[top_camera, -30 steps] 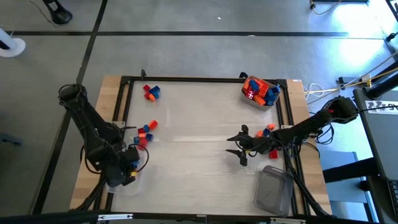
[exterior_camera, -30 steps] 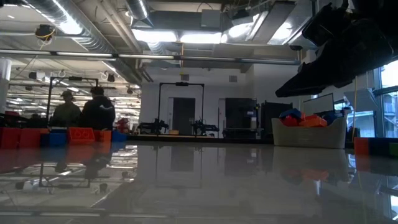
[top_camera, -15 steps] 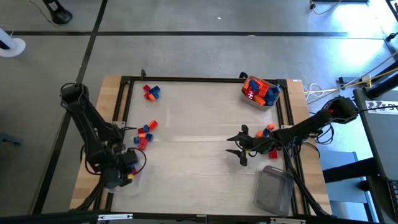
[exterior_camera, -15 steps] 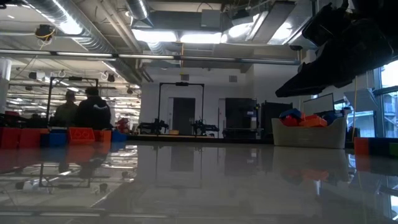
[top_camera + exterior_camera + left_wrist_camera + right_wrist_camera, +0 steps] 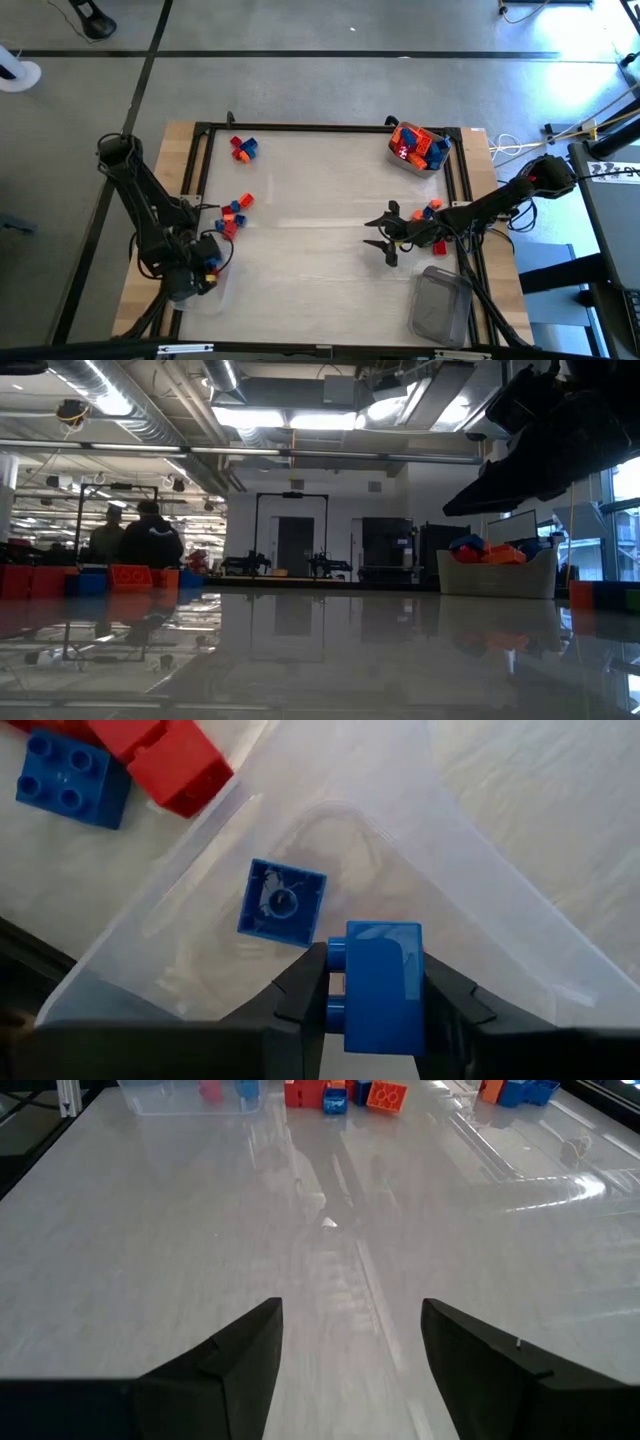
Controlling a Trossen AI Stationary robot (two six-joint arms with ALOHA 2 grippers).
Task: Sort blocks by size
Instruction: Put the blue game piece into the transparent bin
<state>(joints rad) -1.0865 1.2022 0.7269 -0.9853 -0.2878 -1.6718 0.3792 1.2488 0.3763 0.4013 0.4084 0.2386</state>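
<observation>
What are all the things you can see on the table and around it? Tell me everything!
Full tub: one, grey, piled with red, orange and blue blocks, far right corner of the table.
Empty tub: one, clear, near right corner.
Small tub: one, clear, under the left gripper, one small blue block and a red block inside.
Loose blocks: a few, red and blue, far left.
Block cluster: several, red, orange, blue, left side.
Blocks by the right arm: a few, orange, red, blue.
People: two, dark shapes, far back in the room.
Left gripper: shut on a blue block, above the small tub.
Right gripper: open, mid-table.
</observation>
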